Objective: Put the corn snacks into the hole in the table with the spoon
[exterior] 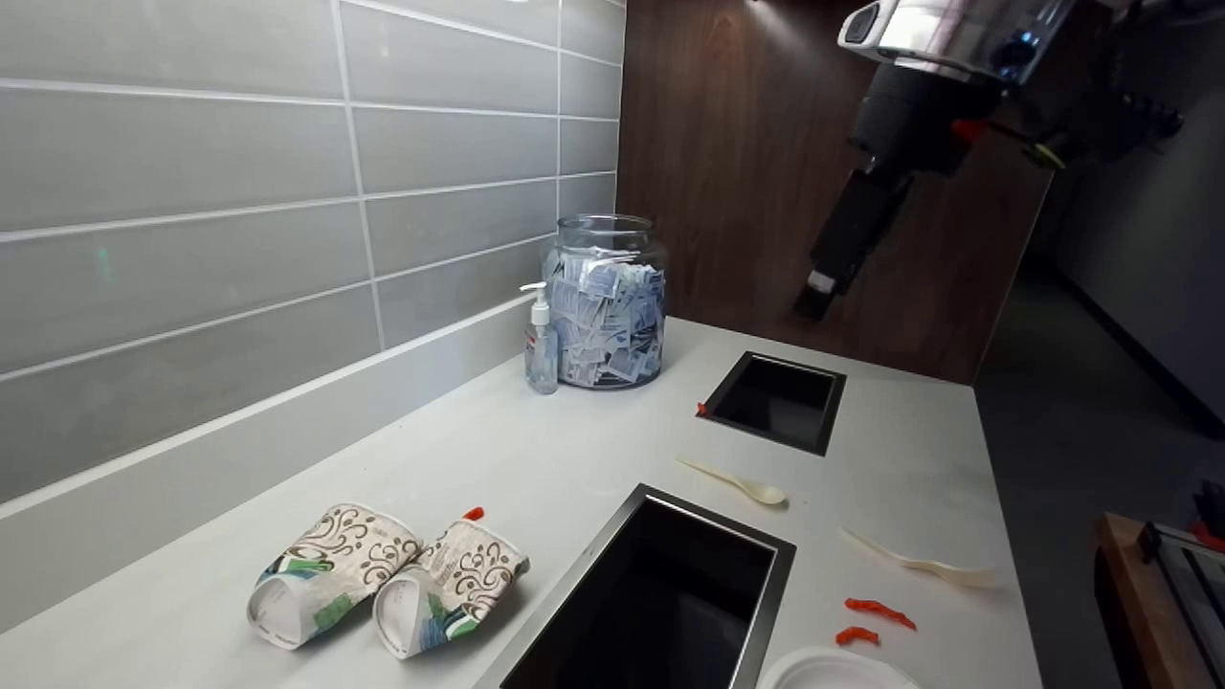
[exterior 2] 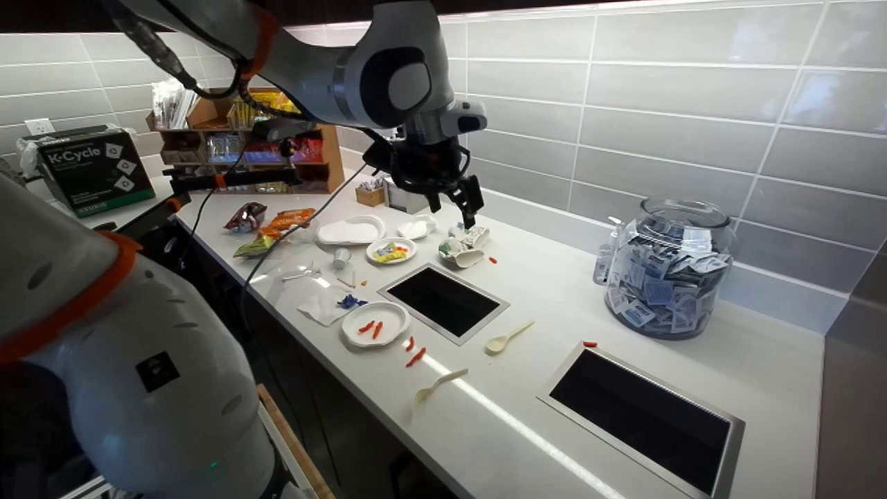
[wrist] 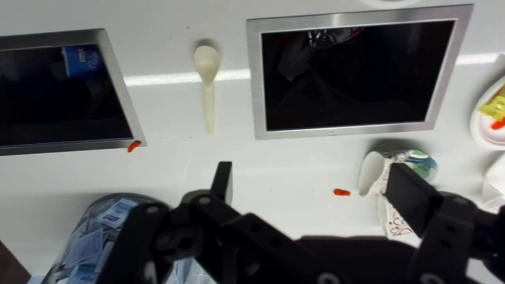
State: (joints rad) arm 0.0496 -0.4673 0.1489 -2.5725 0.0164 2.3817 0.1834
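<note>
In an exterior view, a black box (exterior 2: 90, 181) reads "K-Cycle", with "KEURIG" along its green lower edge and three white squares (exterior 2: 125, 166) bearing arrow signs. Lettering on the sachets (exterior: 608, 325) in the glass jar (exterior: 612, 240) and, in the wrist view, on a blue packet (wrist: 81, 65) is too blurred to read

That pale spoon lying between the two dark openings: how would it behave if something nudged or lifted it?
The spoon is probably light, being small and slim. It may skid or swivel when nudged, since the countertop looks smooth and nothing pins it. Its thin handle might flex slightly if pinched.
</note>
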